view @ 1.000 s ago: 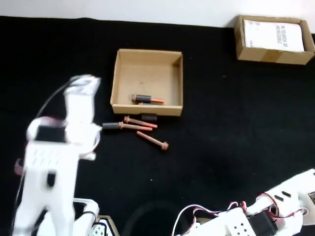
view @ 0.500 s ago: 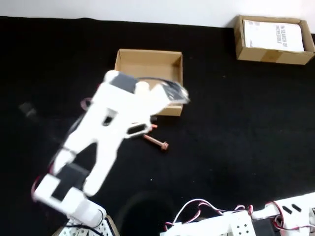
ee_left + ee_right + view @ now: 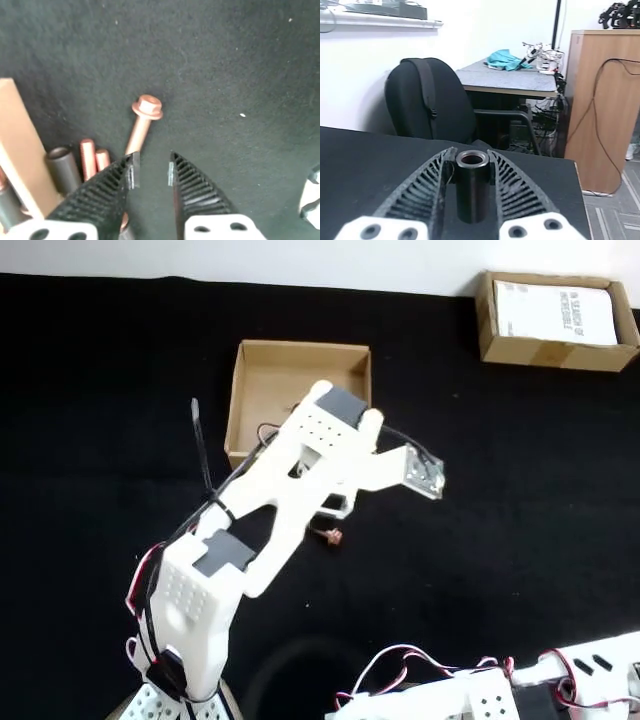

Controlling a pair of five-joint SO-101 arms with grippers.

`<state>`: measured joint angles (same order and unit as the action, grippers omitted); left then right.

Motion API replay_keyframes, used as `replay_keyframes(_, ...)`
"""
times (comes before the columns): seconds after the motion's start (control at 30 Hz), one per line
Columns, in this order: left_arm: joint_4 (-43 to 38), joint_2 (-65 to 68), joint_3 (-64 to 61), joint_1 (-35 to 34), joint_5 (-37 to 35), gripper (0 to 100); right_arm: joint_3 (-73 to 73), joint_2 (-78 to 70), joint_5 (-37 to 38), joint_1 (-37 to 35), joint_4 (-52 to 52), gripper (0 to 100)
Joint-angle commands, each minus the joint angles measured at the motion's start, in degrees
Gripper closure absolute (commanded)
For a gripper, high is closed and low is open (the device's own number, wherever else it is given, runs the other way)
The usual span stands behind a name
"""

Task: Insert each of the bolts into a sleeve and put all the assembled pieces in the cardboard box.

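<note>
My left gripper (image 3: pixel 150 170) hangs open just above the black table, its left-hand finger over the shaft of a copper bolt (image 3: pixel 141 122) whose flanged head points away. Two more bolts (image 3: pixel 89 156) and a black sleeve (image 3: pixel 62 168) lie beside it, against the wall of the cardboard box (image 3: pixel 17 150). In the high view the left arm (image 3: pixel 300 475) covers the front of the cardboard box (image 3: pixel 262 390); one bolt head (image 3: pixel 331 534) peeks out below it. My right gripper (image 3: pixel 471 161) is shut on an upright black sleeve (image 3: pixel 471 190), held high near the table's front.
A second cardboard box (image 3: pixel 500 335) with a white sheet in it stands at the back right. The right arm (image 3: pixel 560 685) lies along the front edge with loose wires. A black chair (image 3: pixel 427 102) and a desk stand beyond the table.
The left arm has swung from the left side of the table across to the bolts in front of the box, now hiding the box's contents. The right arm shifted slightly.
</note>
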<state>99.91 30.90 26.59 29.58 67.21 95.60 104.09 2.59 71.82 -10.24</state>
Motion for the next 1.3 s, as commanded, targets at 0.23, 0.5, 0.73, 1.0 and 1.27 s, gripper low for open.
replay_keyframes(0.23, 0.53, 4.44, 3.47, 0.57, 4.66, 88, 7.34, 0.92, 4.84, -6.64, 1.45, 99.2)
replay_keyframes(0.5, 0.18, 7.96, 3.56, 0.92, 5.1, 88, 7.43, 0.92, 5.19, -6.81, 5.14, 99.2)
replay_keyframes(0.73, -1.49, 10.59, 3.56, 0.92, 4.92, 88, 7.43, 0.92, 5.19, -6.46, 5.05, 99.2)
replay_keyframes(1.0, -2.73, 11.12, 4.0, 1.1, 4.84, 89, 7.87, 0.84, 5.27, -6.9, 4.7, 99.2)
replay_keyframes(1.27, -0.09, 9.8, 12.0, 0.66, 1.93, 88, 7.78, 0.84, 5.27, -8.75, 4.7, 99.2)
